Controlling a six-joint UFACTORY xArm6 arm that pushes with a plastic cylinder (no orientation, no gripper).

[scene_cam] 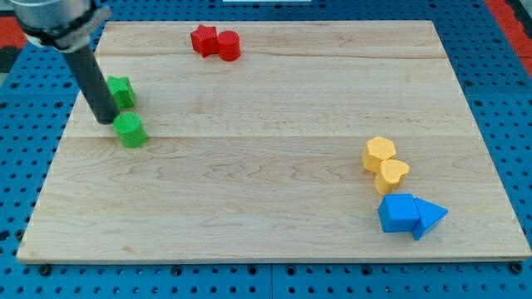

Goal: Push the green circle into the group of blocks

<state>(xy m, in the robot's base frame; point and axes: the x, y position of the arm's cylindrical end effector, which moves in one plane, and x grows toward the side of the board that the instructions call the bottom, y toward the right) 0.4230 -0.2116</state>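
Observation:
The green circle (130, 130) lies at the board's left, just right of and below my tip (105, 120), nearly touching it. A second green block, star-like (120, 90), sits just above the tip's right side, partly behind the rod. A group of blocks lies at the view's lower right: a yellow hexagon (379, 153), a yellow heart-like block (392, 175), a blue cube-like block (399, 213) and a blue triangle (430, 218).
A red star (204, 39) and a red round block (229, 45) touch each other at the view's top. The wooden board (266, 208) rests on a blue pegboard surface. The rod rises to the arm at the top left.

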